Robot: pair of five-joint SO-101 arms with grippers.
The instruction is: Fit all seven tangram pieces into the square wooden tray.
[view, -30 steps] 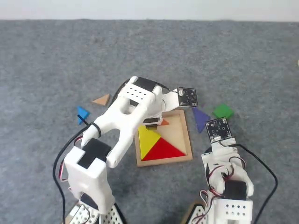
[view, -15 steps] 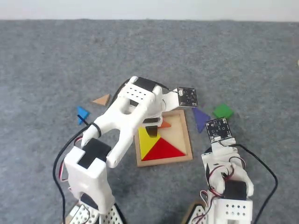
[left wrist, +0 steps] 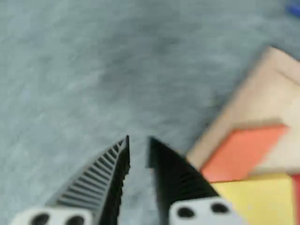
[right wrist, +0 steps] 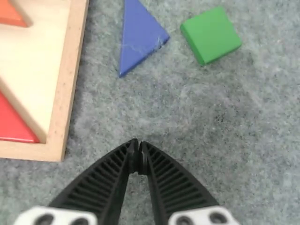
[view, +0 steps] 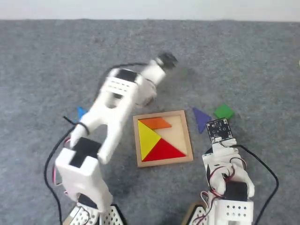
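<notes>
High view shows the square wooden tray (view: 176, 133) in the middle of the frame on the grey surface (view: 243, 61). It holds an orange parallelogram (view: 154, 123), a yellow triangle (view: 146, 139) and a red triangle (view: 164, 151), while a blue triangle (view: 201, 118) and a green square (view: 223, 111) lie just right of it and a small blue piece (view: 82, 112) shows at the left beside the left arm. The left hand (left wrist: 138, 140) hangs empty above the tray in the upper middle of the frame, fingers a narrow gap apart, and the right hand (right wrist: 138, 144), near the tray's lower right corner, has its fingers pressed together on nothing.
</notes>
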